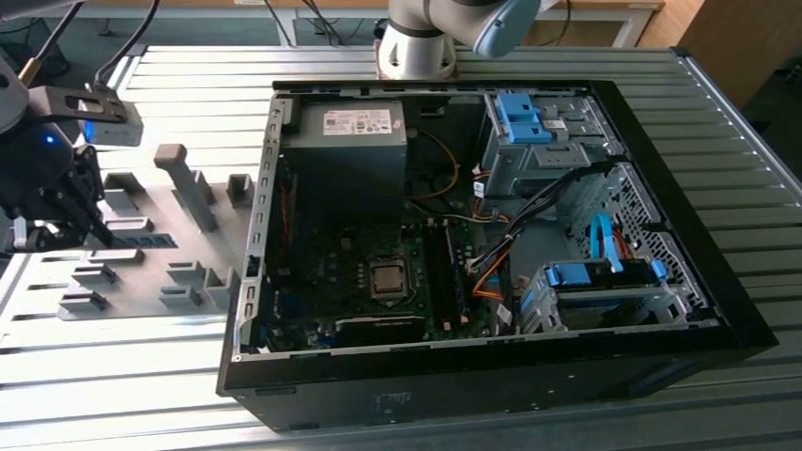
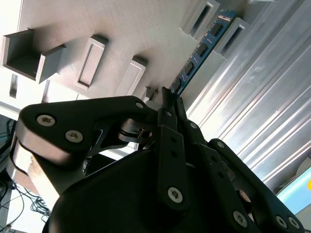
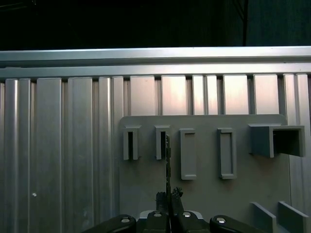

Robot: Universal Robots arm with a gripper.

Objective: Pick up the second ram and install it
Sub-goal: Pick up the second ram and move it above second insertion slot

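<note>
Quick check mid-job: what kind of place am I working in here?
Probably a robotics lab or assembly test bench: an open desktop computer case sits on a slotted aluminium table, beside a grey fixture plate, and the gripper is holding the second ram.

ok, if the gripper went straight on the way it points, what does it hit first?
The second ram: the gripper is shut on that strip's near end in both wrist views. Past it, likely the grey fixture plate, though depth is unclear.
</note>
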